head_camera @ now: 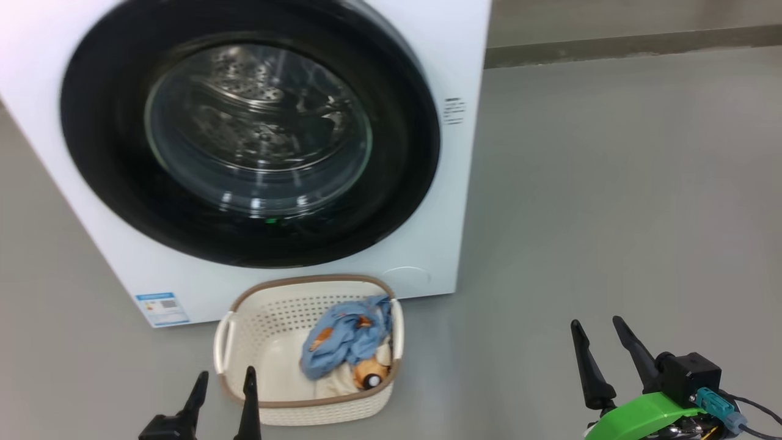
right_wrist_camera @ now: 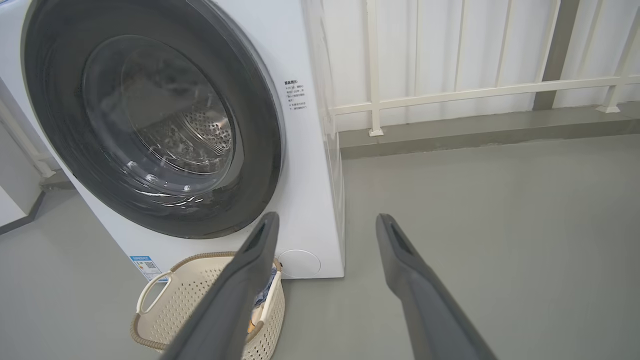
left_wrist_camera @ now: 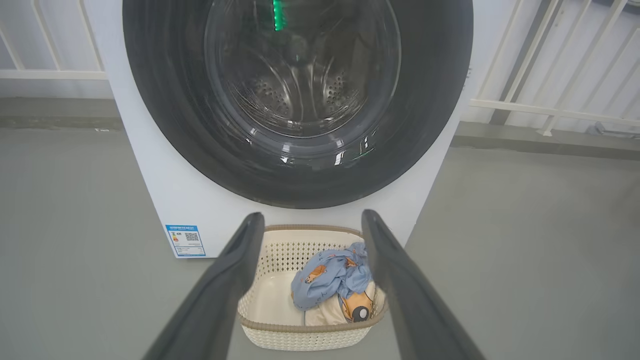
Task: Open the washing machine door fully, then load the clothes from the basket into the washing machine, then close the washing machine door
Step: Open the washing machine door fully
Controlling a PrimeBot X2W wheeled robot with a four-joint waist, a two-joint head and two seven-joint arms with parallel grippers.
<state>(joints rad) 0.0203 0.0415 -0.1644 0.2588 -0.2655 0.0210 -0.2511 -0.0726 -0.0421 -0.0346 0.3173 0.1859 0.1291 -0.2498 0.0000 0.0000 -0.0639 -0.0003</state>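
One basket (head_camera: 269, 333) holds two clothes (head_camera: 345, 341); left claw (head_camera: 225, 371) and right claw (head_camera: 595, 321) gape wide, empty.

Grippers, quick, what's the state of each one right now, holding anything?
Left gripper: open, holding nothing.
Right gripper: open, holding nothing.

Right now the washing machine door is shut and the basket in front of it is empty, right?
The washing machine door is shut, but the basket is not empty: the head view shows the clothes lying in its right half, blue over cream.
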